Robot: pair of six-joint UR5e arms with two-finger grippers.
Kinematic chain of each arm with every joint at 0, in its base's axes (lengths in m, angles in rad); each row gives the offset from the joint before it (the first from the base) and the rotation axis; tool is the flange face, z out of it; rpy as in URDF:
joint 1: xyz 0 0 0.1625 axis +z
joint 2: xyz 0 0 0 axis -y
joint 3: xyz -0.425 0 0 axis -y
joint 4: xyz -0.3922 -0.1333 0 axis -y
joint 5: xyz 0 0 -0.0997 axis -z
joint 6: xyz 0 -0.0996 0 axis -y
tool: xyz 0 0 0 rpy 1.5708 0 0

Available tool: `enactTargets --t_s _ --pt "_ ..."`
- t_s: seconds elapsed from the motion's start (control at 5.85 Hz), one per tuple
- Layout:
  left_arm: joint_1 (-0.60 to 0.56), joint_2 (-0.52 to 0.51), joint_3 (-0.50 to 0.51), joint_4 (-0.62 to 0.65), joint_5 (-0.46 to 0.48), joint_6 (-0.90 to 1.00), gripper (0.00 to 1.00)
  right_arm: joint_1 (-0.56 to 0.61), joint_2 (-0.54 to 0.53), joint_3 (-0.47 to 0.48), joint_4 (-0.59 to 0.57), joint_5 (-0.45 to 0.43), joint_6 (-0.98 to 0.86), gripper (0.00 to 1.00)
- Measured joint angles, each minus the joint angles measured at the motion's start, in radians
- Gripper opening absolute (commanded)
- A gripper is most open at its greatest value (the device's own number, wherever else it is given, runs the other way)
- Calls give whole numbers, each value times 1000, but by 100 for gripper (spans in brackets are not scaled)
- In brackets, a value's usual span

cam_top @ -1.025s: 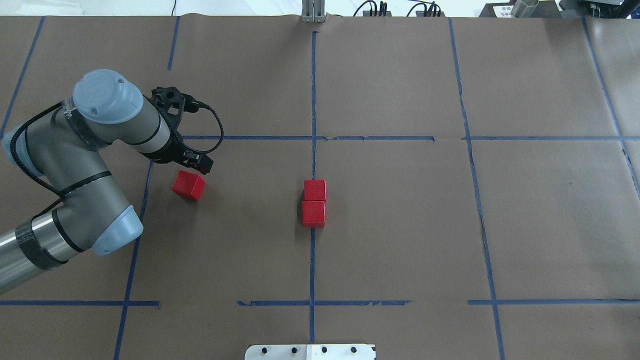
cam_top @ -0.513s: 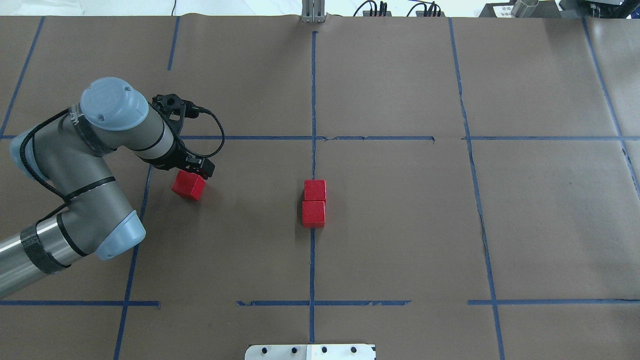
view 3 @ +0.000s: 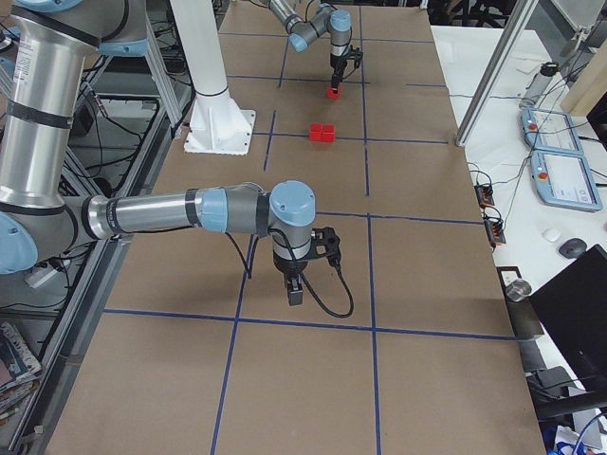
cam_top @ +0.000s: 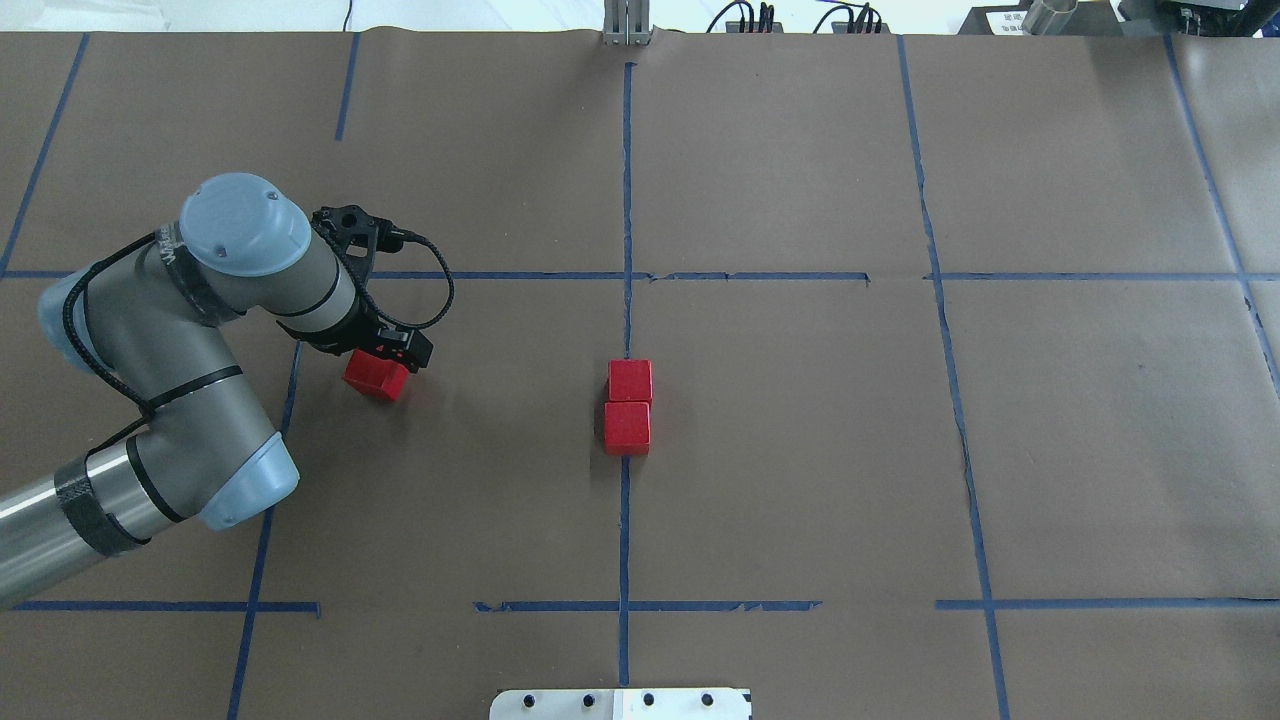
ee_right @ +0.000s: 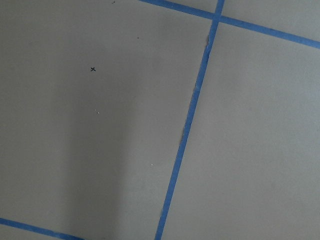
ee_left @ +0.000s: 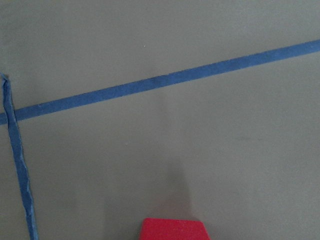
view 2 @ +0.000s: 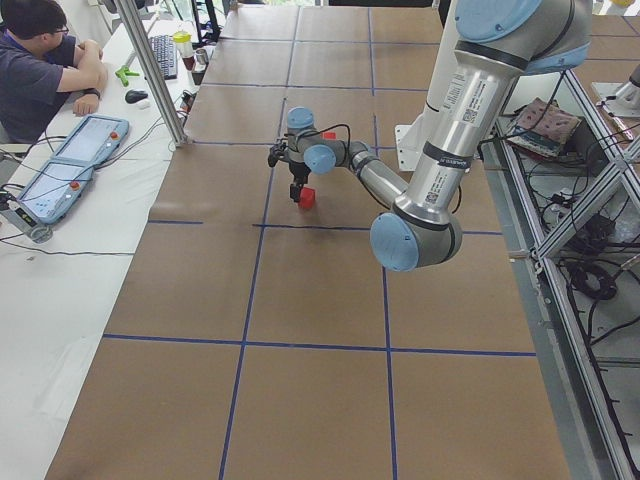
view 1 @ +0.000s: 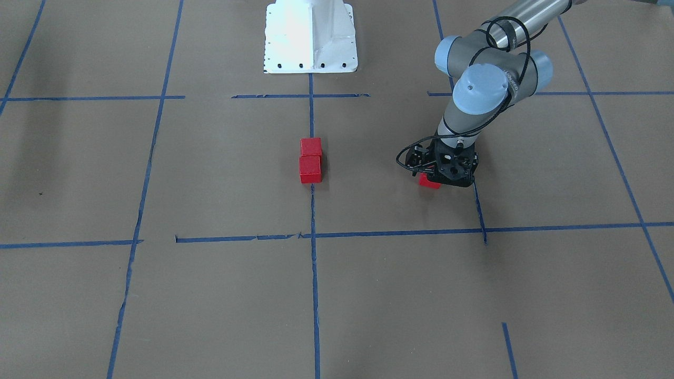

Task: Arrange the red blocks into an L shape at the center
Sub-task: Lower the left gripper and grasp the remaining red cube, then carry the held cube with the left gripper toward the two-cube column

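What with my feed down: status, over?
Left gripper at the stray red block, grip unclear. Right gripper aside, state unclear. Two red blocks joined at center. Nothing visible between.

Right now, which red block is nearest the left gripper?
The lone block beneath the left gripper, out on the robot's left; the centre pair sits touching, far from it.
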Motion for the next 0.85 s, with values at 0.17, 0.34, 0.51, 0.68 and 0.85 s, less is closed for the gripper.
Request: enactTargets --t_s 0.17,0.34,0.51,0.68,0.85 --pt "15 0 4 0 2 -5 60 0 0 0 0 0 0 100" --pt "21 -2 10 1 2 -4 47 0 0 0 0 0 0 100" --pt "24 -8 18 2 1 0 46 0 0 0 0 1 0 100" --pt "23 -26 26 8 -1 -1 46 0 0 0 0 1 0 100" --pt "20 -63 24 38 -2 -20 46 0 0 0 0 1 0 100"
